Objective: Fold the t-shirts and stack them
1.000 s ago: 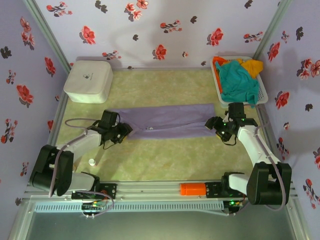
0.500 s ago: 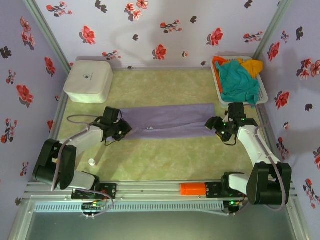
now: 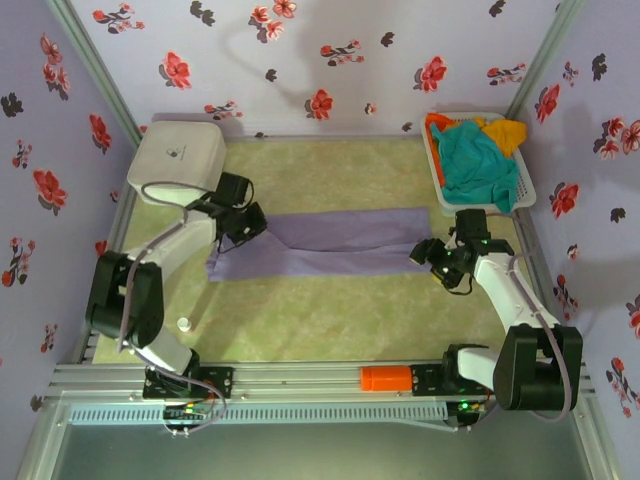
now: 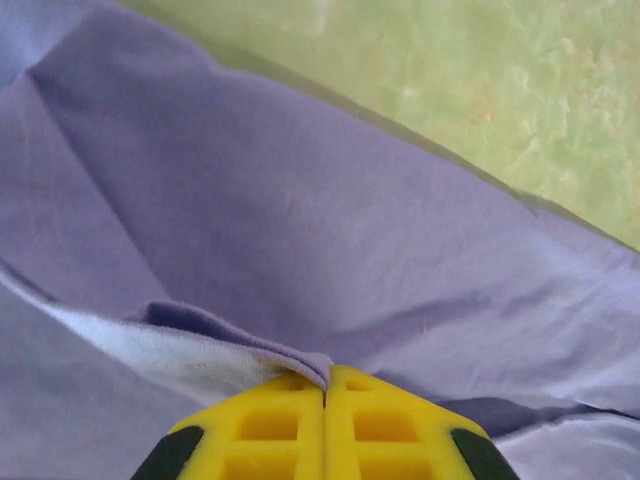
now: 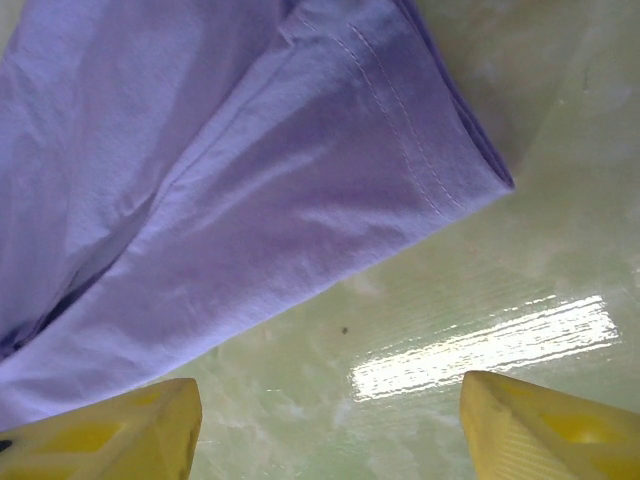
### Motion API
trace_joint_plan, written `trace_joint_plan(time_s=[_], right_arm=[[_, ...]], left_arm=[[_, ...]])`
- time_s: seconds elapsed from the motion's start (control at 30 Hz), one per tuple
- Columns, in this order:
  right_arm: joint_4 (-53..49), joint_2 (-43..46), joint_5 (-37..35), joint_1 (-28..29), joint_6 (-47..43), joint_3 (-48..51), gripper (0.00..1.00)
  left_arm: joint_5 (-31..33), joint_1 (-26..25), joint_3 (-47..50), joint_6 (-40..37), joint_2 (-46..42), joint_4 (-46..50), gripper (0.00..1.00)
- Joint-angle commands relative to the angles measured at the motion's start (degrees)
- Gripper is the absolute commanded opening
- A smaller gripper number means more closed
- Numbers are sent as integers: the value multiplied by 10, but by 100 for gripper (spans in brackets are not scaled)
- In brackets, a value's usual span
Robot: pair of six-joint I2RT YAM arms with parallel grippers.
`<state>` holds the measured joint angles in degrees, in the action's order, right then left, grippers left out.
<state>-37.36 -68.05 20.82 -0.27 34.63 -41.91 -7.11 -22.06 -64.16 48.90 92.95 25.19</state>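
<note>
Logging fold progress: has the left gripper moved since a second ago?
Yes. The left gripper, pinching the lavender t-shirt, moved away from the arm bases, toward the white box.

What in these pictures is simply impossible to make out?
- Top view: the teal t-shirt covers the basket, so the count of shirts beneath is hidden.
- Top view: small white object near the left arm, too small to identify.
- Top view: mark on the white box, too small to read.

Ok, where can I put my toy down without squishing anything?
Two bare patches of green mat: one behind the lavender shirt, between the white box and the basket; one in front of it, between the left arm and right arm. Crowded: the basket corner, and the shirt's left end, where the left tool pinches it.
</note>
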Motion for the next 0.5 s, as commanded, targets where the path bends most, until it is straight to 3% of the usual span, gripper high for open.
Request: trace_joint_plan(time_s=[0.0, 0.2, 0.3, 0.47], right_arm=[[4, 8, -4, 0, -7, 10, 69], [-2, 3, -6, 0, -18, 9, 69], [-3, 2, -7, 0, -21, 8, 69], [-4, -3, -5, 0, -22, 5, 69]], left_arm=[[27, -7, -55, -50, 43, 63, 4], [41, -16, -131, -67, 105, 89, 5], [42, -27, -163, -80, 137, 108, 12], [62, -44, -193, -96, 170, 142, 42]])
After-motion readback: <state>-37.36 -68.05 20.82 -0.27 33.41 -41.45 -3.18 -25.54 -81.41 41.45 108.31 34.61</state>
